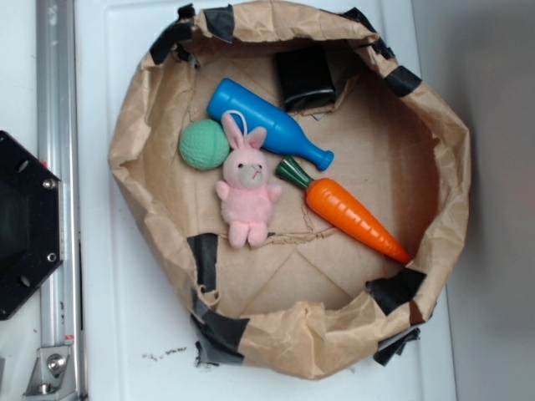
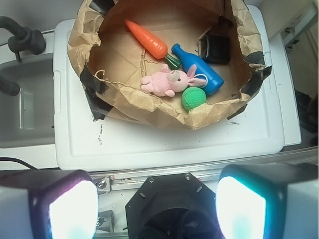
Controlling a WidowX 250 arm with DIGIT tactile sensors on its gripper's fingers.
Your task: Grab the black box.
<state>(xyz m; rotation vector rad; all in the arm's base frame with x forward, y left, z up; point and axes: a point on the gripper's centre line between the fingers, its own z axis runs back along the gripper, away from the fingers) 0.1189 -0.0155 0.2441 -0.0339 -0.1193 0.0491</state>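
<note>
While we are hanging well back from the paper bag (image 2: 149, 107), our gripper (image 2: 154, 204) is standing wide open, its 2 fingers (image 2: 65, 204) filling the bottom corners of the wrist view with nothing between them. We are judging that this spread is kept ready for a box-sized grasp, though the reach is not yet begun.

The black box (image 1: 305, 77) is sitting deep inside the bag, tucked against the crumpled wall, which in the exterior view is the top edge. In the wrist view the same box (image 2: 216, 48) is showing at the top, right of the middle, partly shaded by the folded paper rim. Its glossy faces are catching light, so we are expecting a slippery hold.

Just beside it the blue bottle (image 1: 267, 123) is lying tilted, its thick end almost touching the box. The green ball (image 1: 203, 144) and the pink rabbit (image 1: 247, 188) are resting next to the bottle, and the carrot (image 1: 347, 209) is lying apart on the other side. All 4 are sharing the bag's floor.

What is standing in our way, as we are judging it, is the tall paper wall overhanging the box and the bottle crowding 1 side, leaving little room for a finger. Black tape strips (image 1: 203, 259) are patching the rim, and a black metal plate (image 1: 25, 225) is sitting outside on the white table (image 1: 134, 334).
</note>
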